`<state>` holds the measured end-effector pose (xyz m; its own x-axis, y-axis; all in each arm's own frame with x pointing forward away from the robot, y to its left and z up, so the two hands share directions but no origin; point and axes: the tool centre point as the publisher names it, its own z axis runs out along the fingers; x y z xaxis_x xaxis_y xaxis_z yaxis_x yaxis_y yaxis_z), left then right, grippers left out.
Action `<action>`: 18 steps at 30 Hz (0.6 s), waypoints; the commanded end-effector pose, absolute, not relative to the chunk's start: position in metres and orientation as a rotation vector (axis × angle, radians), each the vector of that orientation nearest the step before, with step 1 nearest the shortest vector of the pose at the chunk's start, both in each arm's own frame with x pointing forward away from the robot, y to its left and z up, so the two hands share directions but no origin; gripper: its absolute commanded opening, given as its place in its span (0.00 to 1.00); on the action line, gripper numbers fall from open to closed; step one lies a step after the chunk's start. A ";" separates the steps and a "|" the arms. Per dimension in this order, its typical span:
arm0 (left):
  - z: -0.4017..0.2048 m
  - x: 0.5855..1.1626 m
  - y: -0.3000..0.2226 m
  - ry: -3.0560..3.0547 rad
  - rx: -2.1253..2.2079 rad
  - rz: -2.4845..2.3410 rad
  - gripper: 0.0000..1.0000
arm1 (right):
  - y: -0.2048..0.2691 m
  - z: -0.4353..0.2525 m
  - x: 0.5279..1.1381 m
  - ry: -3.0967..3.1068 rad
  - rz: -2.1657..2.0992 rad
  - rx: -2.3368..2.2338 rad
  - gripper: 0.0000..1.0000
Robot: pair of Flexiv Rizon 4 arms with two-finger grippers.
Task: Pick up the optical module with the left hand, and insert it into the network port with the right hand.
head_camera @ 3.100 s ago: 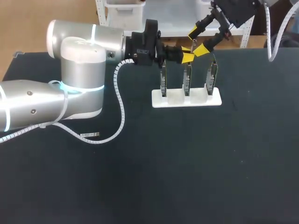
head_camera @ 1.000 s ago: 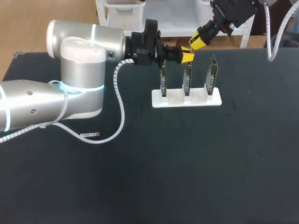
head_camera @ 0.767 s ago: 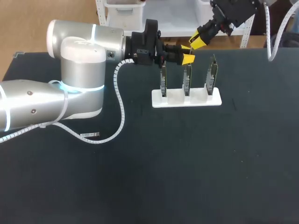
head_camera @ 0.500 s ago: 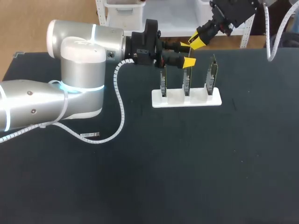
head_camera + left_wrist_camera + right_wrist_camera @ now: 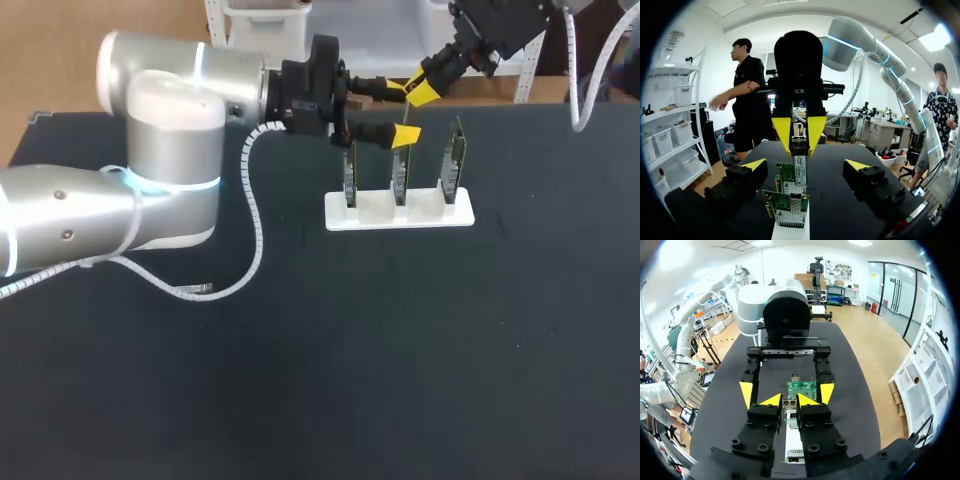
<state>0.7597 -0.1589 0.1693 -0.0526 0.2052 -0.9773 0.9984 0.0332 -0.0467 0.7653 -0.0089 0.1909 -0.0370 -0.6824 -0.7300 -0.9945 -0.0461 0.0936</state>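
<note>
Gripping optical module [image 5: 799, 146], apparently: right pincer [image 5: 789, 401]

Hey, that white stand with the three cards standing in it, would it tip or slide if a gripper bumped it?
The white stand looks probably light, with no clamp showing, so a low bump would likely slide it. The three network cards rise tall above its narrow base, so a push near their tops might tip it.

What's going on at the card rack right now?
The right fingers are shut on the module, holding it just above the middle card of three standing in the white rack. The left fingers are open, one on either side of the module.
</note>
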 end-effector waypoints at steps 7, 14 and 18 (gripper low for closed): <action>0.180 0.757 -0.141 1.427 1.357 -1.025 1.00 | -0.009 0.192 0.764 1.759 0.863 -1.779 0.00; 0.182 0.758 -0.132 1.470 1.404 -0.958 1.00 | -0.011 0.191 0.763 1.760 0.863 -1.779 0.00; 0.182 0.756 -0.131 1.486 1.433 -0.937 1.00 | -0.011 0.191 0.763 1.760 0.863 -1.776 0.00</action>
